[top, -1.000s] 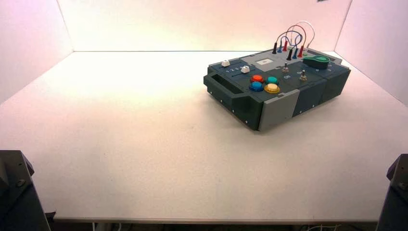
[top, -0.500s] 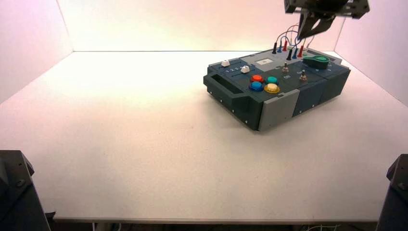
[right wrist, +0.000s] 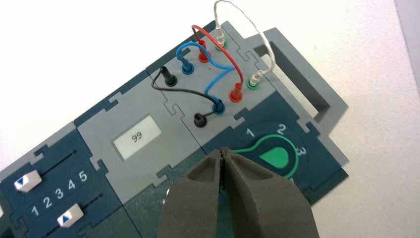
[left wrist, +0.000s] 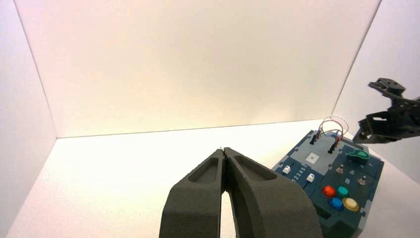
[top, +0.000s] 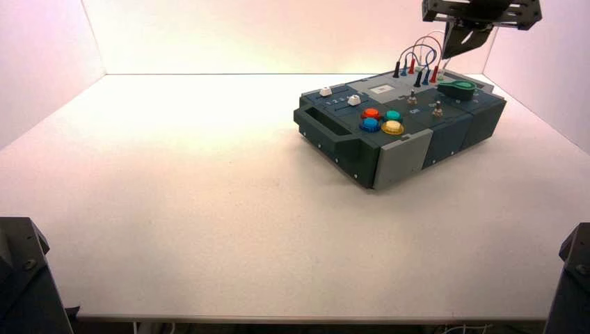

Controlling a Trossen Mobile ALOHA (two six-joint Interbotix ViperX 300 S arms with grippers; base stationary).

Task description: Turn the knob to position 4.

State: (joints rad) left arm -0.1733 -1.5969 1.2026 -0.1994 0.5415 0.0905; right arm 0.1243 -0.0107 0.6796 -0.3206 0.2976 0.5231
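The knob [top: 458, 88] is a glossy green teardrop on the far right corner of the dark box [top: 389, 156]. In the right wrist view the knob [right wrist: 275, 156] sits inside a ring with the numbers 1, 2 and 3 showing. Its tapered end lies toward the side of the 1 and is partly hidden behind my fingers. My right gripper [top: 448, 53] hangs shut above the box's far right corner, apart from the knob, with its tips [right wrist: 224, 150] meeting and holding nothing. My left gripper [left wrist: 225, 149] is shut and empty over the table, far to the left of the box.
Looped wires [right wrist: 218, 74] plug into the grey panel beside the knob. Next to that panel is a small display [right wrist: 137, 139] and two sliders with white handles [right wrist: 28, 181]. Coloured buttons [top: 381, 120] and two toggle switches [top: 437, 108] sit nearer the front. White walls enclose the table.
The right gripper came into view from above the box's far right corner as it moved down. The box and the knob have not moved.
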